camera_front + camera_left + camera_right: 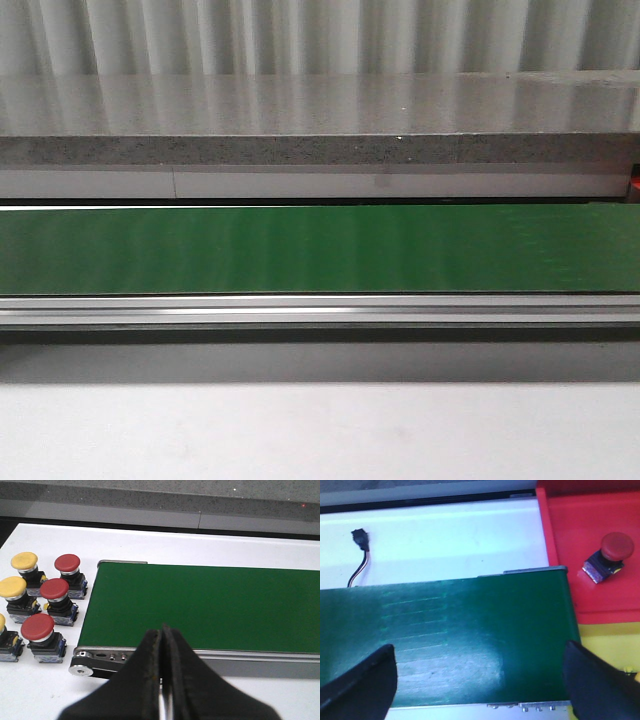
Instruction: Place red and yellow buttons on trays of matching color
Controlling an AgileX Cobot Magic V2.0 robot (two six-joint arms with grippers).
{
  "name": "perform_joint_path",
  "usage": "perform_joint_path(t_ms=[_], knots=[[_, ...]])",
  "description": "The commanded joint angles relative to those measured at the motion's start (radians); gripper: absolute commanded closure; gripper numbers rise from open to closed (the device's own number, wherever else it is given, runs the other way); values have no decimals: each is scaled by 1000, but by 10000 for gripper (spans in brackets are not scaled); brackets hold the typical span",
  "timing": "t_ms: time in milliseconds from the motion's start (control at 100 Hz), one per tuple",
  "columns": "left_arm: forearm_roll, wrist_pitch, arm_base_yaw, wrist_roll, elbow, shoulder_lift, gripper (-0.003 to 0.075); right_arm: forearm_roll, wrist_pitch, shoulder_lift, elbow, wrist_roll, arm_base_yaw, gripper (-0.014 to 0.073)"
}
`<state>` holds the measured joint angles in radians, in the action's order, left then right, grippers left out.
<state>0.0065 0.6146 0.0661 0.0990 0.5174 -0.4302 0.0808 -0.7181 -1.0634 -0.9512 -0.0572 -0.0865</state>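
Observation:
In the left wrist view three red buttons (54,588) and several yellow buttons (24,561) stand on the white table beside the end of the green conveyor belt (200,607). My left gripper (163,635) is shut and empty, above the belt's near rail. In the right wrist view a red button (610,554) stands upright in the red tray (570,540), and a yellow tray (610,650) sits next to it. My right gripper (479,672) is open and empty over the belt's other end (450,640). The front view shows only the bare belt (320,248).
A small black connector with wires (359,540) lies on the white table beyond the belt. The belt has metal side rails (320,310) and an end roller (82,669). A grey stone ledge (320,150) runs behind the belt.

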Motion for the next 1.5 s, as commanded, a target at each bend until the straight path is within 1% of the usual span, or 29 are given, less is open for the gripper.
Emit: perform_joint_path(t_ms=[0, 220, 270, 310, 360, 410, 460, 480, 550, 570, 620, 660, 1200, 1260, 1300, 1350, 1380, 1400, 1450, 1490], knots=[[-7, -74, 7, 2, 26, -3, 740, -1, 57, 72, 23, 12, 21, -62], [-7, -74, 7, 2, 26, -3, 740, -1, 79, 233, 160, 28, 29, -59], [-7, -74, 7, 2, 26, -3, 740, -1, 88, 262, 184, 28, 29, -39], [-7, -74, 7, 2, 26, -3, 740, -1, 94, 289, 200, 28, 29, -6], [-7, -74, 7, 2, 26, -3, 740, -1, 98, 313, 213, 28, 29, 56], [-7, -74, 7, 2, 26, -3, 740, -1, 100, 333, 220, 28, 29, 141], [-7, -74, 7, 2, 26, -3, 740, -1, 100, 348, 222, 28, 29, 260], [-7, -74, 7, 2, 26, -3, 740, -1, 100, 350, 224, 28, 29, 293], [-7, -74, 7, 2, 26, -3, 740, -1, 100, 357, 224, 28, 29, 468], [-7, -74, 7, 2, 26, -3, 740, -1, 100, 357, 224, 28, 29, 498], [-7, -74, 7, 2, 26, -3, 740, -1, 99, 357, 224, 28, 29, 608], [-7, -74, 7, 2, 26, -3, 740, -1, 99, 357, 224, 28, 29, 666], [-7, -74, 7, 2, 26, -3, 739, -1, 98, 357, 224, 28, 29, 661], [-7, -74, 7, 2, 26, -3, 727, -1, 98, 357, 224, 28, 29, 661], [-7, -74, 7, 2, 26, -3, 694, -1, 98, 357, 224, 28, 29, 661], [-7, -74, 7, 2, 26, -3, 625, -1, 98, 357, 224, 28, 29, 661], [-7, -74, 7, 2, 26, -3, 558, -1, 98, 357, 224, 28, 29, 661], [-7, -74, 7, 2, 26, -3, 528, -1, 98, 357, 224, 28, 29, 661], [-7, -74, 7, 2, 26, -3, 396, -1, 98, 357, 224, 28, 29, 661], [-7, -74, 7, 2, 26, -3, 317, -1, 98, 357, 224, 28, 29, 661]])
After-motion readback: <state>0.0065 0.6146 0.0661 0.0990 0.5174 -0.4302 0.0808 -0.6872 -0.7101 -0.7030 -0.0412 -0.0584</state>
